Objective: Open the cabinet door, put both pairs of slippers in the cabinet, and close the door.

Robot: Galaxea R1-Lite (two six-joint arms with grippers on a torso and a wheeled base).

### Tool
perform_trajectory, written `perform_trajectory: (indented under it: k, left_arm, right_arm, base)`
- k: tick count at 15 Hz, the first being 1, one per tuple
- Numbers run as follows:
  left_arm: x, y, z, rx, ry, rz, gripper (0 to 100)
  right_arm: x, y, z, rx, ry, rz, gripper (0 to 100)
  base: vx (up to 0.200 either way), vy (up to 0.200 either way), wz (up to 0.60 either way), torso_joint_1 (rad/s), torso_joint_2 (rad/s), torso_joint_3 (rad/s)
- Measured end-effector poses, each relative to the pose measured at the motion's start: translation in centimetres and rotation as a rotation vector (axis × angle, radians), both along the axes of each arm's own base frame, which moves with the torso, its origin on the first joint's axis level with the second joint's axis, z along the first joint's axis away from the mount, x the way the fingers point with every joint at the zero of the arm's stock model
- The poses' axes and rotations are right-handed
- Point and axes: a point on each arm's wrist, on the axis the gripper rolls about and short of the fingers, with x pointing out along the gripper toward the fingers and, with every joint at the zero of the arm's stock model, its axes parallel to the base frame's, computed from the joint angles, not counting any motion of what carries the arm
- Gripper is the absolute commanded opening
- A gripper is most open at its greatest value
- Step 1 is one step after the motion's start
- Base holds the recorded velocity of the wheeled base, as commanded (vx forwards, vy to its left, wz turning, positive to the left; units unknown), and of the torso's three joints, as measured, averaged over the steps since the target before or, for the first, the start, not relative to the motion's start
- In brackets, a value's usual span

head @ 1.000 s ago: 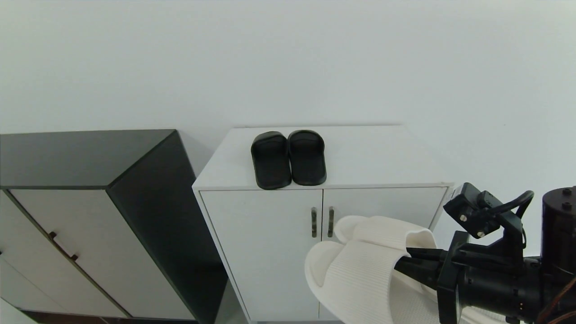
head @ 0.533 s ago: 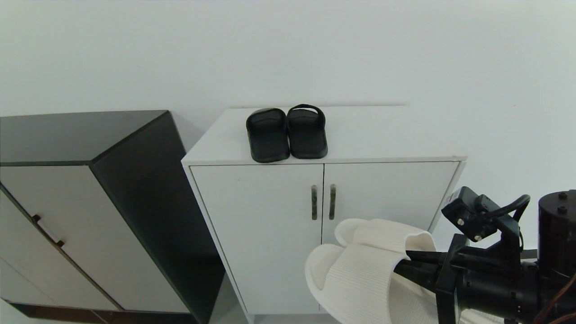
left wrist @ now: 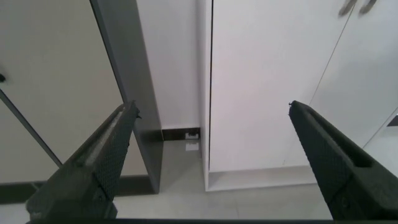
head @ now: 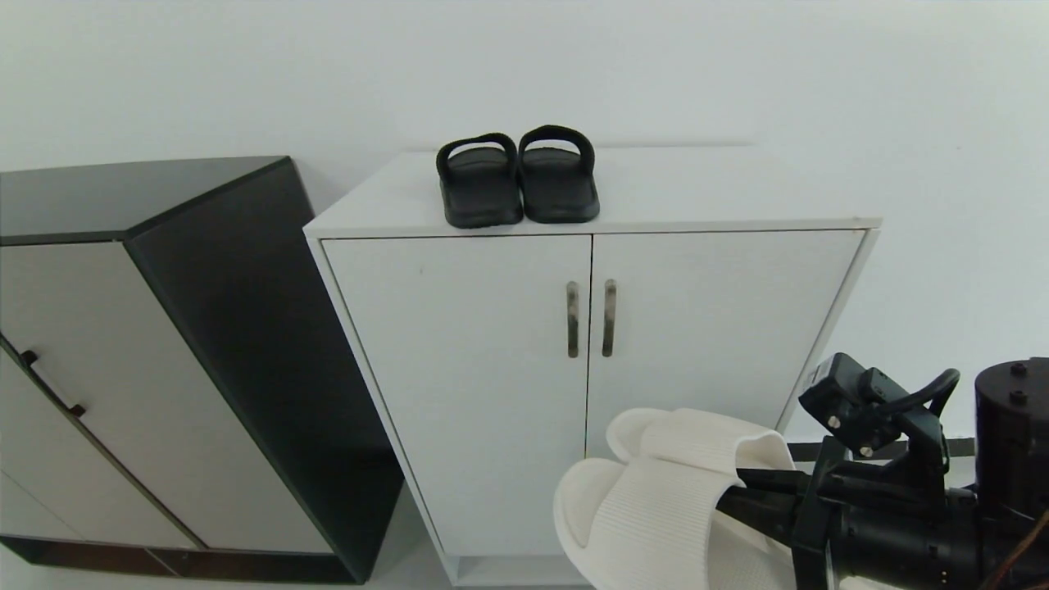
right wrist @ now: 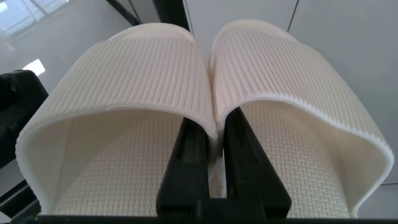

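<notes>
The white slippers look light and soft to me: ribbed fabric uppers over a foam-like sole that should give under pressure, not slip. They hang as a pair, low in front of the white cabinet, before its right door. My right gripper is clamped on them, one finger inside each slipper, pinching the two inner walls together. I judge that a sound hold, since the squashed walls keep both shoes from swinging apart.

The black slippers sit side by side and touching on the cabinet's top surface, near its front edge, above the left door. They seem moulded and rubbery, stiffer than the white ones but also light. I would take them the same way, by the neighbouring inner walls under the straps.

Both doors are shut, and the two slim upright handles stand just beside each other at the seam.

My left gripper has its fingers wide apart and holds nothing. It hangs low, facing the gap between the dark cabinet and the white one, above the floor.
</notes>
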Motion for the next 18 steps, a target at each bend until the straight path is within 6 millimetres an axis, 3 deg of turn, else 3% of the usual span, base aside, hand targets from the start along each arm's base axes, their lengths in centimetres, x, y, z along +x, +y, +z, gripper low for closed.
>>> perform_trajectory:
  k: [9,13,16,18]
  left_arm:
    - [0.0,0.0,0.0,-0.012,0.000,-0.004,100]
    - [-0.1,0.1,0.5,-0.025,-0.034,0.031,100]
    - [-1.2,0.1,4.4,-0.105,-0.135,0.006,100]
    - [-0.5,0.0,6.3,-0.126,-0.087,-0.101,100]
  right_arm:
    - [-0.3,-0.3,-0.6,-0.034,-0.005,0.010,0]
    - [-0.4,-0.4,-0.8,-0.038,-0.002,0.010,0]
    - [-0.5,-0.5,-1.0,-0.043,0.004,0.011,0]
    - [-0.6,-0.5,-1.2,-0.045,0.007,0.013,0]
  base:
    - [0.000,0.000,0.00,-0.073,0.45,0.370]
    - [0.000,0.000,0.00,-0.004,0.13,0.113]
    - [0.000,0.000,0.00,0.000,0.00,0.000]
    - [0.000,0.000,0.00,0.000,0.00,0.000]
